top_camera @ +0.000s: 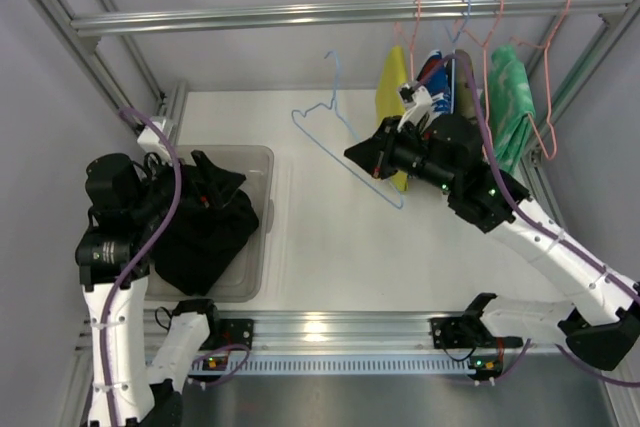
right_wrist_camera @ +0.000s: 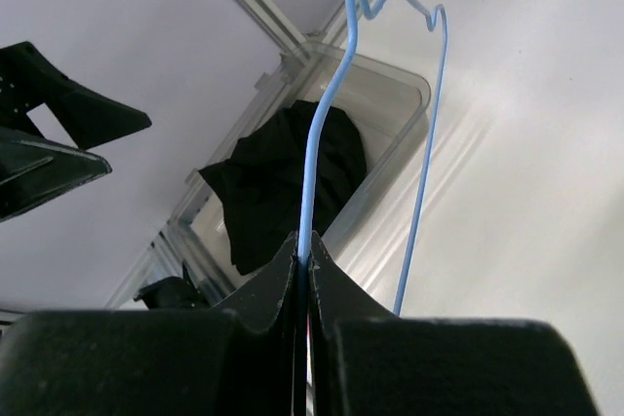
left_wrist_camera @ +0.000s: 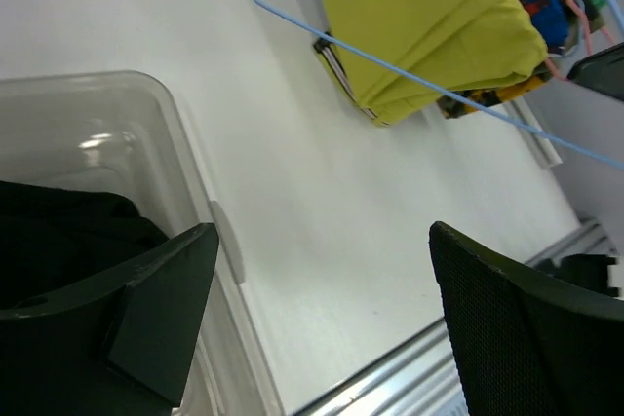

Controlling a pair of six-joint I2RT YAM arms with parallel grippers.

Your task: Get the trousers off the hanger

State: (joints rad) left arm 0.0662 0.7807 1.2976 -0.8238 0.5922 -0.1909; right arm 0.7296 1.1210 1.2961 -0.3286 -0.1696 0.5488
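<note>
We count the black trousers (top_camera: pixel 205 227) done, lying in the bin (top_camera: pixel 262 162) beneath our spread left gripper (left_wrist_camera: pixel 322 284); the right gripper (right_wrist_camera: pixel 304 262) pinches the bare blue hanger (right_wrist_camera: pixel 317 143); the yellow trousers (top_camera: pixel 392 87) seemingly hang untaken.

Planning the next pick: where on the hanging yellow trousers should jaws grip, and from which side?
Probably the low folded edge of the yellow trousers, coming from the open table side on their left: they hang outermost in the row, so that face is free, while other garments crowd their right.
</note>
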